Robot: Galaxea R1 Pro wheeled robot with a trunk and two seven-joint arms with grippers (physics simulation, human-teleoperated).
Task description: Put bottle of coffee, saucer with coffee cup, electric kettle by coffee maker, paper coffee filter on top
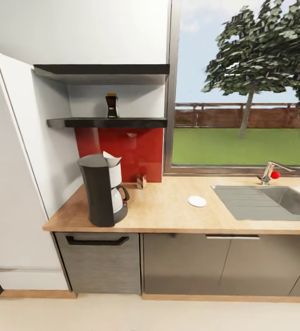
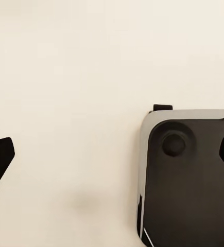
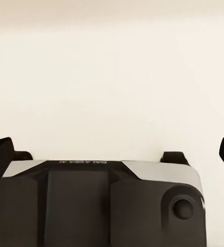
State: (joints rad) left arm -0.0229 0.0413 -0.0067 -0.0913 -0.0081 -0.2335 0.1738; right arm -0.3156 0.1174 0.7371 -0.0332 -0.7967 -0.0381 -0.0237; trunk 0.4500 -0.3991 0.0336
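The black coffee maker (image 1: 102, 191) stands at the left end of the light wood kitchen countertop (image 1: 168, 211). A white paper coffee filter (image 1: 112, 159) pokes up from its top. The dark bottle of coffee (image 1: 111, 105) stands on the thin kitchen shelf (image 1: 106, 122) above. The white saucer (image 1: 197, 201) lies bare on the counter to the right of the machine. The coffee cup and electric kettle are out of view. My left gripper (image 2: 112, 157) and right gripper (image 3: 112, 154) hang open over the pale floor, above my own dark base, with nothing between the fingers.
A thicker dark board (image 1: 101, 70) sits above the shelf. A grey sink (image 1: 274, 202) with a faucet (image 1: 272, 171) takes up the counter's right end. A small brown object (image 1: 141, 180) stands by the red backsplash. A tall white unit (image 1: 12, 184) flanks the counter's left.
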